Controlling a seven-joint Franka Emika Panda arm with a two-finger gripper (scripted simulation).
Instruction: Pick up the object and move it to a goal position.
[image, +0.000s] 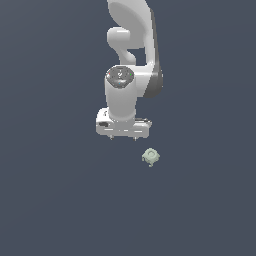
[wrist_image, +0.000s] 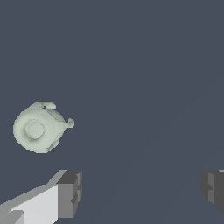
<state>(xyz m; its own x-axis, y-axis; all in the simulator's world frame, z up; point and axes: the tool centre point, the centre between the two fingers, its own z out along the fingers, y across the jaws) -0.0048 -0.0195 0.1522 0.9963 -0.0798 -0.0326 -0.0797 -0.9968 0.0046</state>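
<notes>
The object (image: 150, 156) is a tiny pale grey-green blocky piece with small nubs, lying on the dark floor. It lies a little toward the exterior view's right and lower than the white gripper (image: 123, 138), apart from it. In the wrist view the object (wrist_image: 39, 127) shows a round dimple in its middle and lies off to one side of the gripper (wrist_image: 142, 192). Its grey fingertips (wrist_image: 70, 192) stand wide apart, open, with nothing between them. The fingers do not reach the object.
The white Panda arm (image: 131, 60) rises behind the gripper toward the top of the exterior view. Everything else in both views is a plain dark blue-grey floor (image: 60, 200).
</notes>
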